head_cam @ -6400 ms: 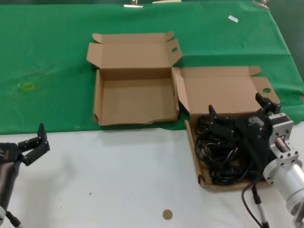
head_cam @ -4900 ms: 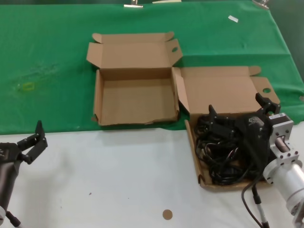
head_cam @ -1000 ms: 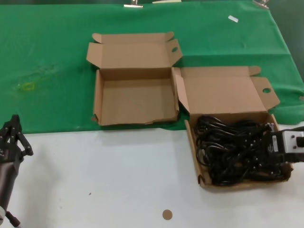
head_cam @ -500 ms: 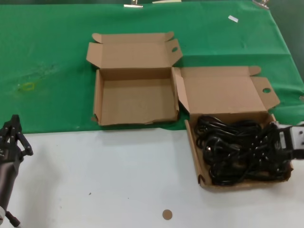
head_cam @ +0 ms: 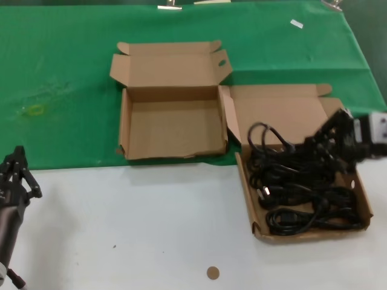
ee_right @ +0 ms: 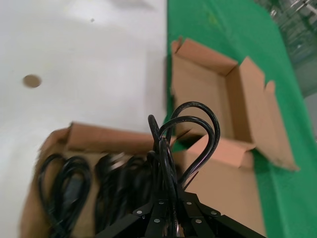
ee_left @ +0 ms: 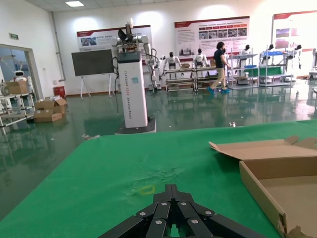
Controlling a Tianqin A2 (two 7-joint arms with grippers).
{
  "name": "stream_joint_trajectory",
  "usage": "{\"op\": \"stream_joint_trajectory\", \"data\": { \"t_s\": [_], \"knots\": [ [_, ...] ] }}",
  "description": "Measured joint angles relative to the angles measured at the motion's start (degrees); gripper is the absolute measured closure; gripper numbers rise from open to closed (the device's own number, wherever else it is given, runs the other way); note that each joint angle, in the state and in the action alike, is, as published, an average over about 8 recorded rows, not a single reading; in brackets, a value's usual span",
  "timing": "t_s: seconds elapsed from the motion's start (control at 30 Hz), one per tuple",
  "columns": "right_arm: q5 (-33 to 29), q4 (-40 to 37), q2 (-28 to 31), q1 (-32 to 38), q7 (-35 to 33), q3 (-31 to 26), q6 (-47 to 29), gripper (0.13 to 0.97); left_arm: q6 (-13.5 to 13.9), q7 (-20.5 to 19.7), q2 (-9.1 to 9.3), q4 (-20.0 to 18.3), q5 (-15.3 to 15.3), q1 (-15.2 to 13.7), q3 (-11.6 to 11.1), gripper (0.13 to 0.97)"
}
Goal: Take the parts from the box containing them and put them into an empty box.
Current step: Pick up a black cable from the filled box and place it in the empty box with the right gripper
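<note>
The box with the parts [head_cam: 363,193] sits at the right on the white table, its lid [head_cam: 284,118] standing behind it. Several black power cords [head_cam: 302,193] fill it. My right gripper [head_cam: 329,142] is shut on one cord bundle [ee_right: 171,148] and holds it lifted above the box's back half, loops sticking up. The empty box [head_cam: 172,130] lies open on the green cloth to the left of it; it also shows in the right wrist view [ee_right: 218,94]. My left gripper [head_cam: 18,166] is shut and empty at the table's left edge.
A small brown disc [head_cam: 212,273] lies on the white table near the front. A yellow mark [head_cam: 35,110] is on the green cloth at the left. The empty box's edge [ee_left: 267,191] shows in the left wrist view.
My right gripper closed on a cord bundle and lifted it up and back out of the pile. The left gripper shut earlier and has stayed still since.
</note>
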Motion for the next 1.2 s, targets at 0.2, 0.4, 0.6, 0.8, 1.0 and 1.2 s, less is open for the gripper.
{"op": "stream_joint_trajectory", "data": {
  "t_s": [0.2, 0.4, 0.6, 0.8, 1.0, 1.2],
  "knots": [
    [-2.8, -1.7, -4.9, 5.9, 1.0, -2.0, -0.8, 0.933, 0.0, 0.0, 0.0, 0.0, 0.0, 0.0, 0.0, 0.953],
    [-6.8, -5.4, -12.4, 11.7, 1.6, -5.0, 0.5, 0.937, 0.0, 0.0, 0.0, 0.0, 0.0, 0.0, 0.0, 0.953],
    [-10.3, -11.8, -20.2, 16.9, 1.4, -8.0, 2.6, 0.939, 0.0, 0.0, 0.0, 0.0, 0.0, 0.0, 0.0, 0.953],
    [-12.5, -19.6, -27.2, 20.9, 0.3, -10.2, 5.0, 0.939, 0.0, 0.0, 0.0, 0.0, 0.0, 0.0, 0.0, 0.953],
    [-13.7, -28.7, -33.7, 24.7, -1.8, -11.8, 7.7, 0.939, 0.0, 0.0, 0.0, 0.0, 0.0, 0.0, 0.0, 0.953],
    [-14.0, -36.9, -38.9, 27.9, -4.6, -12.7, 10.2, 0.94, 0.0, 0.0, 0.0, 0.0, 0.0, 0.0, 0.0, 0.953]
  ]
}}
